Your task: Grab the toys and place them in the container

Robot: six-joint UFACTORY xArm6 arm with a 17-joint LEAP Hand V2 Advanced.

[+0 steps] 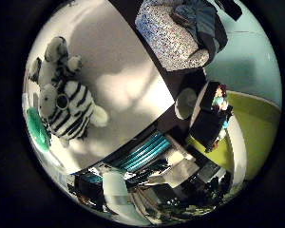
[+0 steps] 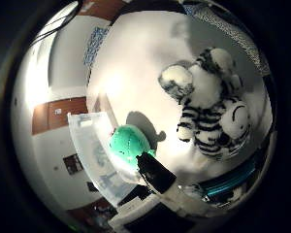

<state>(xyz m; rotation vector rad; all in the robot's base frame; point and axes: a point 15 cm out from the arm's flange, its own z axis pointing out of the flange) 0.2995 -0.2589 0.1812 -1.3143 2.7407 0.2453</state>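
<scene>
A black-and-white striped zebra plush [image 2: 218, 116] lies on the white table [image 2: 145, 49]. Parts of it are grey and white. A green rounded plush toy [image 2: 131, 144] lies beside it, next to a clear plastic container [image 2: 82, 124] at the table's edge. The little finger side palm view shows the zebra [image 1: 74, 106] and a bit of the green toy [image 1: 36, 128]. My hand is above the table, some way off from the toys.
A speckled armchair [image 1: 171, 33] stands beyond the table. A yellow-green mat [image 1: 252, 123] lies on the floor. A teal striped thing [image 1: 147, 152] sits at the table's near edge, with dark equipment [image 1: 207, 119] beside it.
</scene>
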